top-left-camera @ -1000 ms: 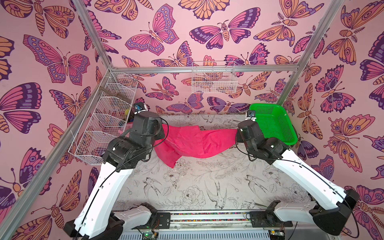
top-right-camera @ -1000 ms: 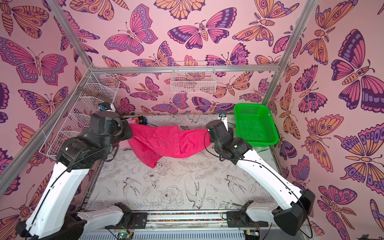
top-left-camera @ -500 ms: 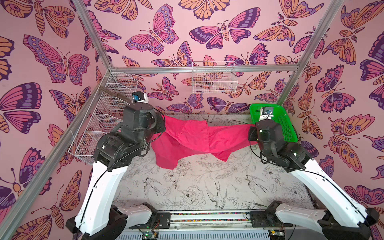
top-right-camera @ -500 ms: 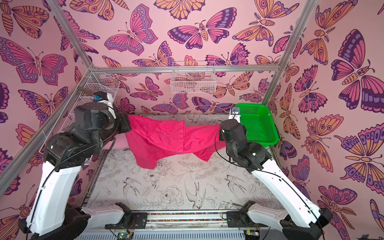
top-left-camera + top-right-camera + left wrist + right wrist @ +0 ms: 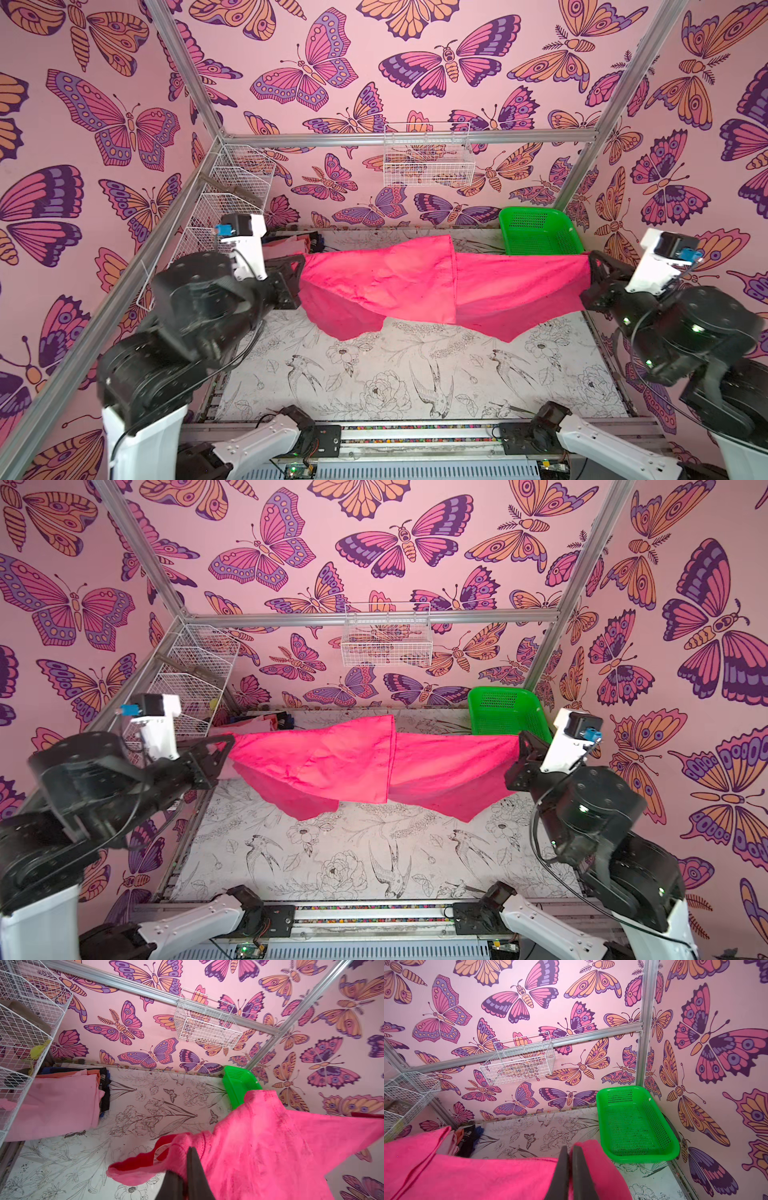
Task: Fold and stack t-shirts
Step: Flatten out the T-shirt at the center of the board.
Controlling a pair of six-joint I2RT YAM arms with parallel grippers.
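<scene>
Two grippers share one load. The left gripper (image 5: 300,268) is clamped tight on one end of the crimson shirt (image 5: 415,282); the right gripper (image 5: 593,266) is clamped tight on the opposite end. The shirt hangs between them, its long axis running straight from one gripper to the other. Loose cloth droops below both toward the table (image 5: 395,374); contact cannot be confirmed. A stack of folded shirts (image 5: 58,1105), light pink on top, lies near the left gripper on its back-wall side, so that arm is nearer. A green basket (image 5: 536,237) sits beyond the right gripper. Laying the shirt flat likely requires both arms to descend together.
</scene>
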